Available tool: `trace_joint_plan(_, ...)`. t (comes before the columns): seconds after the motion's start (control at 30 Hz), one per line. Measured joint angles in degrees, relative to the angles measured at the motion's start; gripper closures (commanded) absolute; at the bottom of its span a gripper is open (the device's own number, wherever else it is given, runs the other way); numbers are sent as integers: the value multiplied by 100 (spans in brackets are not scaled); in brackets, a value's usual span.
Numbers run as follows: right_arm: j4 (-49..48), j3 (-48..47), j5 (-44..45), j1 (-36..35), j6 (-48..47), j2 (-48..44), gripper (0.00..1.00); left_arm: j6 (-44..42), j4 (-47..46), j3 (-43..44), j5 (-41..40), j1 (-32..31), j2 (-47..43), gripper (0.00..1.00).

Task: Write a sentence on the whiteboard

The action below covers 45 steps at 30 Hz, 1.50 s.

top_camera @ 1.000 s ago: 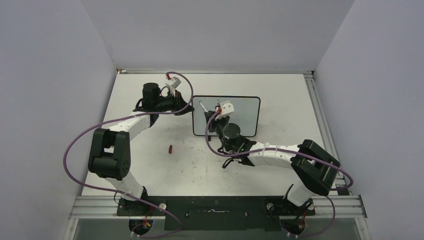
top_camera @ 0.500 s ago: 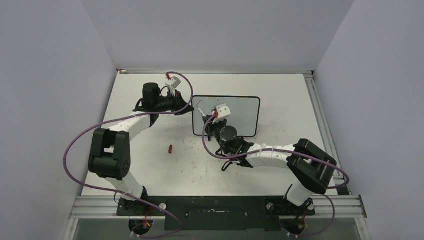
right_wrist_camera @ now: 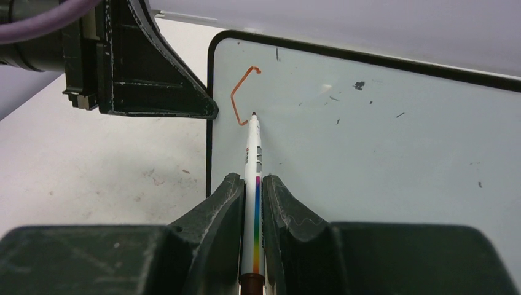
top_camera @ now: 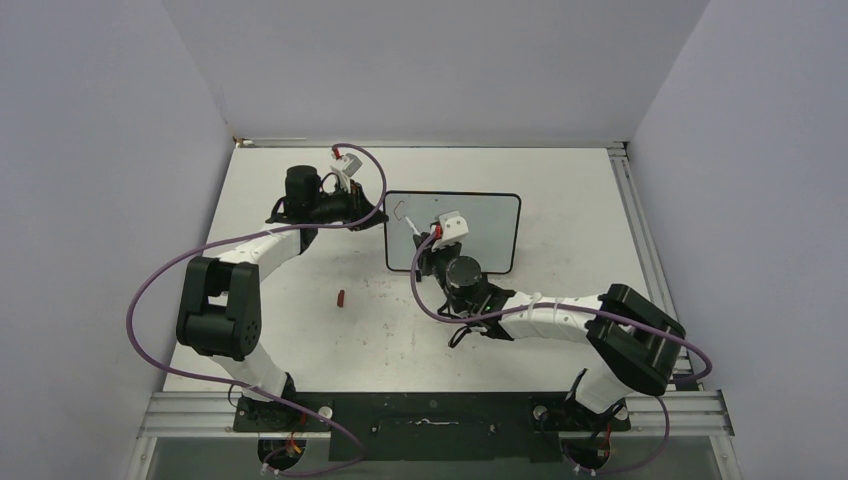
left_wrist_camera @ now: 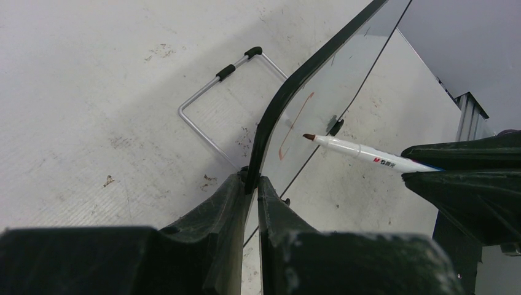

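Board (top_camera: 492,222): on the table (top_camera: 570,180), far of centre, long axis left to right in the top view. Writing face is turned toward the right arm. A wire stand (left_wrist_camera: 203,98) with black-tipped ends lies on the table behind it.

Left gripper (left_wrist_camera: 249,181): closed on the board's black frame at the left edge, one finger on each face.

Right gripper (right_wrist_camera: 253,184): closed on a marker (right_wrist_camera: 253,161), which is pinched between the two fingers. The barrel's long axis runs straight out from the claw toward the board's upper left corner, tip forward.

Sentence (right_wrist_camera: 238,92): one angular red stroke, open like a "C", near the upper left corner. The marker tip sits at the stroke's lower end. Contact with the face cannot be confirmed from the left wrist view.

Small red cap (top_camera: 341,297): on the table between the arms, well apart from the board.

Hidden or unclear: the right wrist covers the board's lower left part in the top view. The marker's rear end is cut off at the frame bottom. The barrel print is too small to read. A few dark specks on the board are unidentified.
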State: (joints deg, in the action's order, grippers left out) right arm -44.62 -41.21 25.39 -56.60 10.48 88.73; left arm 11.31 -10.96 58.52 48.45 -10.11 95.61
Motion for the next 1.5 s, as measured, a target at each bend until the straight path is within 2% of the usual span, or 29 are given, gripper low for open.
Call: trace_joint_plan(1.5,74,188,208,13,-105,-57,95,-4,0,0,-24,4,0,100)
